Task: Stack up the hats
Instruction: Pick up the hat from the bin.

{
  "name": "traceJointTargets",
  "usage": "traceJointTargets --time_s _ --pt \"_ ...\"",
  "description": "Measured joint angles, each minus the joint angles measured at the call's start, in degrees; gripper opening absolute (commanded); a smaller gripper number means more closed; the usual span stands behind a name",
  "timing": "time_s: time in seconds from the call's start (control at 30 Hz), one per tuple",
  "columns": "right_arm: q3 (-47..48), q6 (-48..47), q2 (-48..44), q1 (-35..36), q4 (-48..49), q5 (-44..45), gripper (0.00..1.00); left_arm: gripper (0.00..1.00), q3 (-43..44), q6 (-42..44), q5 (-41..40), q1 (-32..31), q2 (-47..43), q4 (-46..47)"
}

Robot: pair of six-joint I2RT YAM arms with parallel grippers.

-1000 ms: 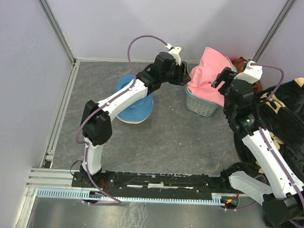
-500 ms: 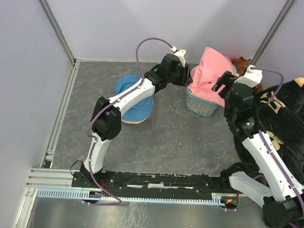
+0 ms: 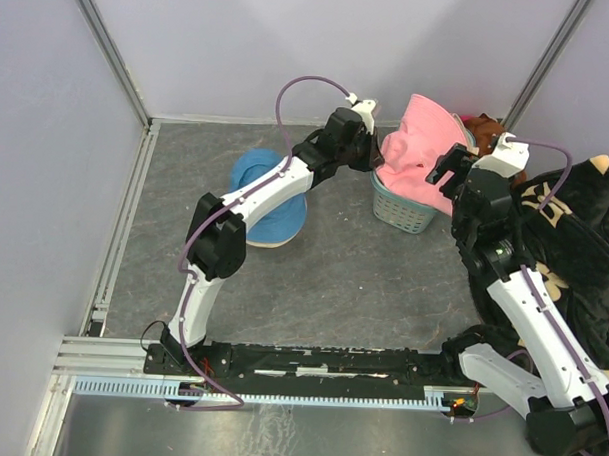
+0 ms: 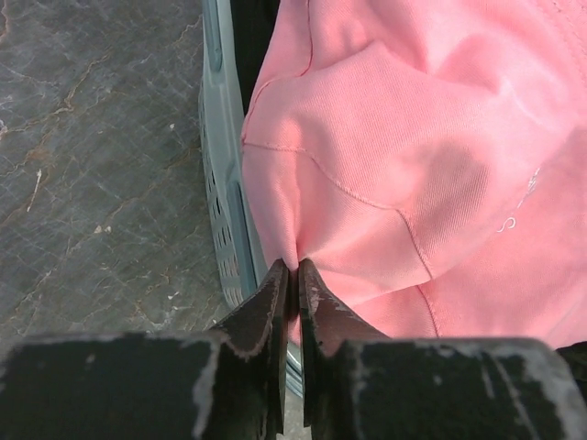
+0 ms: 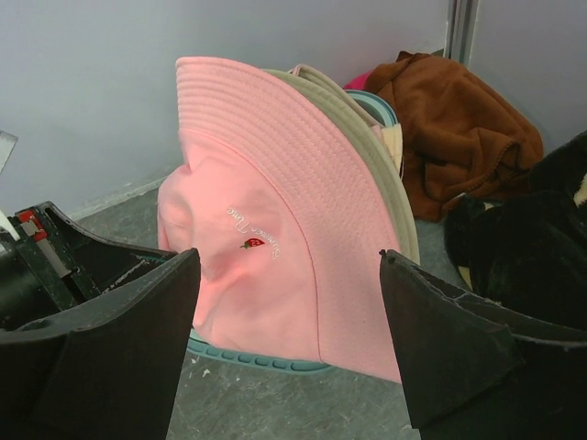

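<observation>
A pink hat (image 3: 420, 142) stands on edge in the teal basket (image 3: 400, 213), with a beige hat (image 5: 378, 158) tucked behind it. My left gripper (image 3: 377, 159) reaches in from the left. In the left wrist view this gripper (image 4: 293, 266) is shut on a pinched fold of the pink hat (image 4: 413, 165) just above the basket wall (image 4: 220, 183). My right gripper (image 3: 449, 169) hovers at the basket's right side. In the right wrist view it (image 5: 289, 257) stands wide open, facing the pink hat (image 5: 275, 229) without touching it.
A blue round fabric piece (image 3: 270, 222) lies on the grey floor under the left arm. A rust-brown cloth (image 5: 454, 128) sits in the back right corner. A black floral blanket (image 3: 574, 247) lies heaped along the right wall.
My left gripper has pushed right up to the pink hat and shut on a fold of it. The right gripper has shifted slightly and stayed open.
</observation>
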Motion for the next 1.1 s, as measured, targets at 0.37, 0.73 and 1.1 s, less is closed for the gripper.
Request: traceJointTargets --time_s 0.37,0.73,1.1 --pt "-0.09 -0.24 -0.94 0.0 0.04 0.02 0.86 0.03 -0.63 0.04 0.2 -0.59 -2.27 2.36" --pt "-0.09 -0.5 -1.25 0.0 -0.11 0.26 0.86 0.03 -0.74 -0.04 0.79 -2.19 -11.61 8.57" --pt "0.59 -0.42 -2.47 -0.02 -0.35 0.5 0.85 0.03 -4.24 0.02 -1.07 -2.38 -22.1 10.71"
